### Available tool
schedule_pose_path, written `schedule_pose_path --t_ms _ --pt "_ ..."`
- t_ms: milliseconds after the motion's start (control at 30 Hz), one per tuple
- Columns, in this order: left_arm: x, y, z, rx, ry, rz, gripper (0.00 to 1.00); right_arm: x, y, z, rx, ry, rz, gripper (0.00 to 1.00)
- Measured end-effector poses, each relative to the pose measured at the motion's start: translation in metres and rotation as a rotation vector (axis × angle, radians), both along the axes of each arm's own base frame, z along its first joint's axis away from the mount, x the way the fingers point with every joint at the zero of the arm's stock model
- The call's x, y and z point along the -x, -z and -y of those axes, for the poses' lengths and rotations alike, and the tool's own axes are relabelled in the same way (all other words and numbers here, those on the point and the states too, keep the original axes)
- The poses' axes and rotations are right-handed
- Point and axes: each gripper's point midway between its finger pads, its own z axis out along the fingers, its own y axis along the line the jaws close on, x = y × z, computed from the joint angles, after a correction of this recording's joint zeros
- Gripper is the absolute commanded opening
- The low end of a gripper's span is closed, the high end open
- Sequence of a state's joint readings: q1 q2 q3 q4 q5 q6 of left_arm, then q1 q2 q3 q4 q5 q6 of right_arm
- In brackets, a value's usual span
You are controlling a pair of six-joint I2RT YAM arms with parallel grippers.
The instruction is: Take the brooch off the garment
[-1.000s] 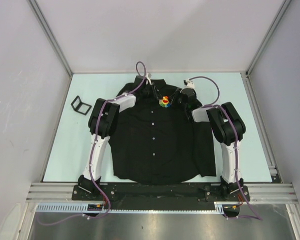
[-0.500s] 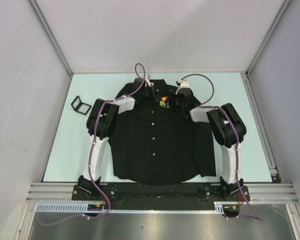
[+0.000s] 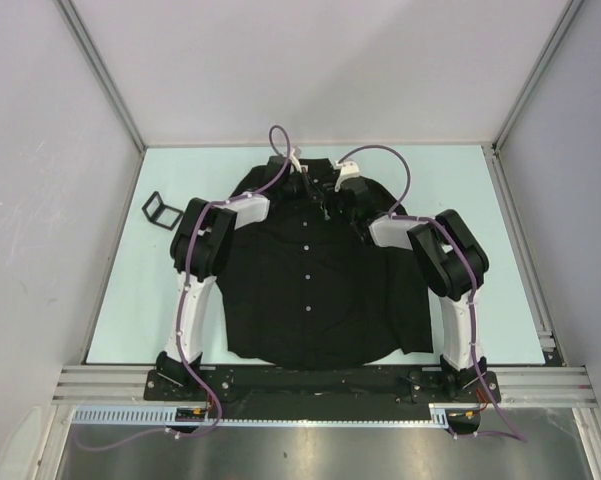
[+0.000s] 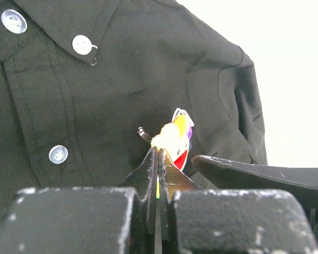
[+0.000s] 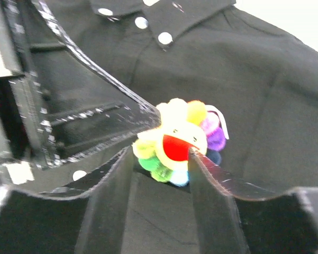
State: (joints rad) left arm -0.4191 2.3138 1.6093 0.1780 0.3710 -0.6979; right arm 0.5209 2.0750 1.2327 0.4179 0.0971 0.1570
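Both arms have closed in at the garment's (image 3: 310,280) chest: the right gripper (image 5: 164,159) now straddles the brooch (image 5: 180,140), fingertips touching it, while the left gripper (image 4: 157,159), fully closed, pinches its edge.

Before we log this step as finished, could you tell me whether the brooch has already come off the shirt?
No: in the right wrist view the brooch still sits against the black shirt, with the right gripper fingers around it.

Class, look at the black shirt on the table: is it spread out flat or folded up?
Spread out flat. In the top view the garment lies open, front up, its button row running down the middle and collar at the far end.
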Motion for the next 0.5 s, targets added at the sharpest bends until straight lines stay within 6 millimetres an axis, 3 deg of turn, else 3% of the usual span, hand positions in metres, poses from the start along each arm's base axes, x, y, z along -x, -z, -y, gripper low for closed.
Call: schedule_pose_path --t_ms 233,500 --pt "-0.001 -0.007 0.001 0.016 -0.005 0.013 0.0 -0.003 -0.008 -0.008 0.027 -0.019 0.017 0.67" --pt "-0.002 -0.016 0.002 0.031 -0.003 0.021 0.0 -0.01 0.008 -0.005 0.093 0.015 -0.022 0.65"
